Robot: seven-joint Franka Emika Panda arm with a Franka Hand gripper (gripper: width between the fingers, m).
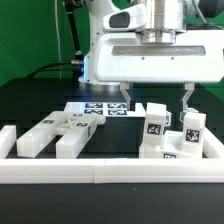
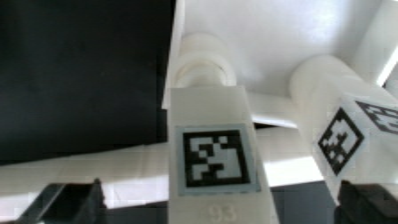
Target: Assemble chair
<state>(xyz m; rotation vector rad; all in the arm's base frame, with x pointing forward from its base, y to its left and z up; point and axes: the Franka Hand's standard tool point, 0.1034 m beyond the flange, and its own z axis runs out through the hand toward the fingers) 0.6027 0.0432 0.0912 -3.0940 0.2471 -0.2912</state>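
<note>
Several white chair parts with black-and-white tags lie on the black table. Long bars (image 1: 48,133) lie at the exterior view's left. Upright tagged pieces (image 1: 188,128) stand at the right. My gripper (image 1: 155,101) hangs open and empty over an upright tagged bar (image 1: 154,121). Its two fingers (image 1: 125,97) stand wide on either side of the bar's top, without touching it. In the wrist view the same tagged bar (image 2: 214,150) lies between the dark fingertips (image 2: 68,203), with my gripper (image 2: 217,206) open. A second tagged piece (image 2: 361,132) lies beside it.
The marker board (image 1: 98,108) lies flat behind the parts, near the robot base. A long white border rail (image 1: 110,171) runs along the front, with short rails at the left (image 1: 8,141) and right (image 1: 214,146) ends. More tagged pieces (image 1: 166,147) crowd against the front rail.
</note>
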